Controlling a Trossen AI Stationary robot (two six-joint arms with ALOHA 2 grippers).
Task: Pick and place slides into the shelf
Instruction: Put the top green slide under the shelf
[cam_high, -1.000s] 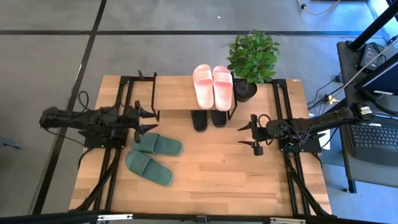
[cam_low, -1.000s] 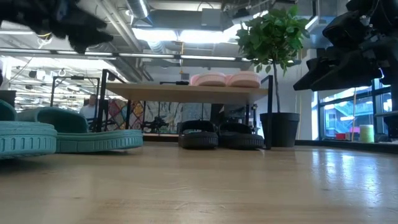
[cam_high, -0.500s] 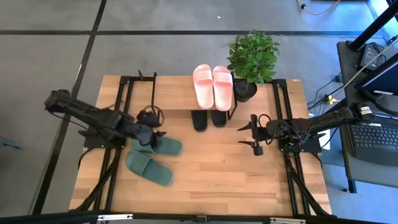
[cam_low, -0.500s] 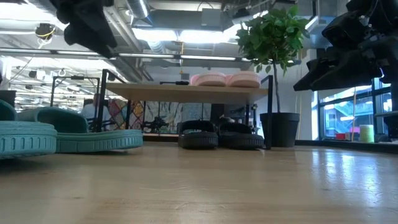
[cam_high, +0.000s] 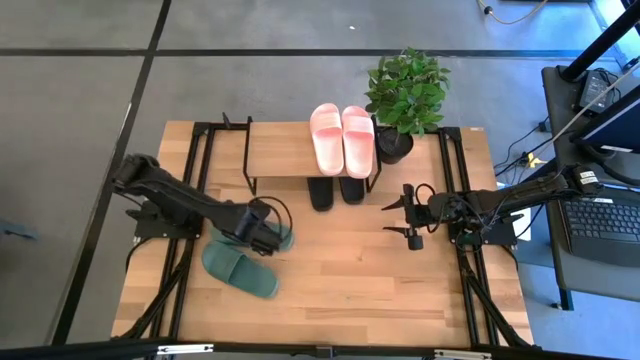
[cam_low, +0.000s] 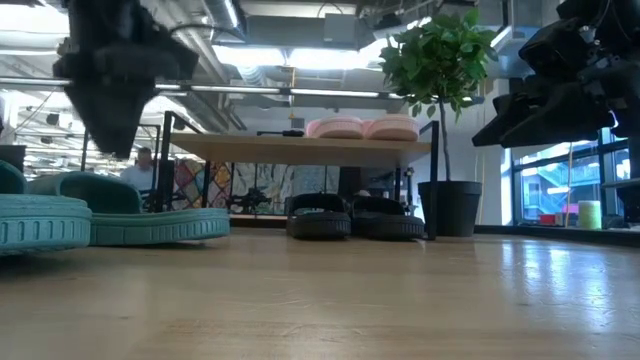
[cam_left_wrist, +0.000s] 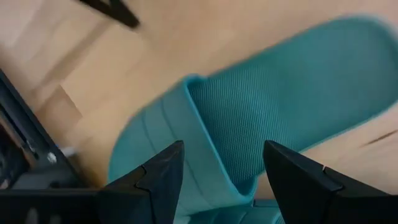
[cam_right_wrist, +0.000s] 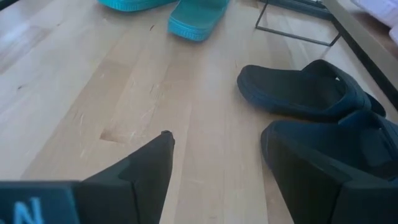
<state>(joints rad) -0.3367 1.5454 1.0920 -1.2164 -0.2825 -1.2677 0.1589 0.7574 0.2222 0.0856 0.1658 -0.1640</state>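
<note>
The far dark green slide (cam_high: 282, 237) lies sole down on the table, mostly under my left gripper (cam_high: 262, 228). The near one (cam_high: 240, 270) lies beside it. My left gripper (cam_left_wrist: 224, 149) is open and points down, its fingers astride the far slide's strap (cam_left_wrist: 186, 149) without touching. In the low view my left gripper (cam_low: 110, 100) hangs just above the green slides (cam_low: 150, 215). The pink pair (cam_high: 342, 138) rests on the shelf's top board (cam_high: 285, 150). The black pair (cam_high: 335, 190) sits under it. My right gripper (cam_high: 410, 217) waits open, right of the shelf.
A potted plant (cam_high: 403, 95) stands at the shelf's right end, near the table's far edge. Black metal frames (cam_high: 190, 190) run along both table sides. Bare wood (cam_high: 350, 270) lies between the green slides and my right gripper. The black slides (cam_right_wrist: 298, 90) show ahead of my right gripper (cam_right_wrist: 214, 137).
My left arm has reached slightly toward the table's near edge, and now stands over the far green slide. Its gripper has tipped to point down and has come lower. The slides have stayed where they were.
</note>
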